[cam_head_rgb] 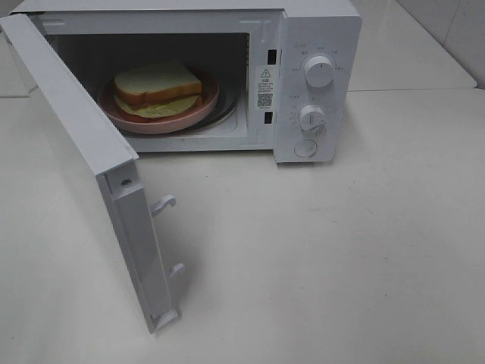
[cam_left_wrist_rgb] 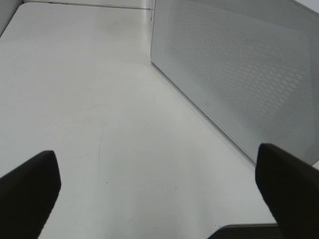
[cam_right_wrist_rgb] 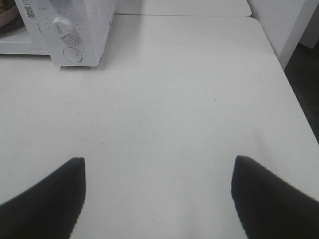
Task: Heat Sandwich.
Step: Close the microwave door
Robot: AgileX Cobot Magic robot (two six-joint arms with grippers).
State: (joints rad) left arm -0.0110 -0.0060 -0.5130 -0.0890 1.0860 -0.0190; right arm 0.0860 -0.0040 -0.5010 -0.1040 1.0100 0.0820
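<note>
Holding: nothing, my left gripper (cam_left_wrist_rgb: 157, 164) and right gripper (cam_right_wrist_rgb: 158, 162) both spread wide.
Sandwich (cam_head_rgb: 158, 85): on the pink plate (cam_head_rgb: 163, 123) inside the open microwave (cam_head_rgb: 322, 38).

At the left gripper (cam_left_wrist_rgb: 155, 149): jaws spread wide, gripping nothing, dark fingers (cam_left_wrist_rgb: 27, 194) parted toward opposite edges of the wrist view, only bare desk (cam_left_wrist_rgb: 99, 99) between the jaws. At the right gripper (cam_right_wrist_rgb: 158, 159): jaws parted wide too, likewise gripping nothing, angled down toward the desk, bare surface between the jaws, touching nothing.
</note>
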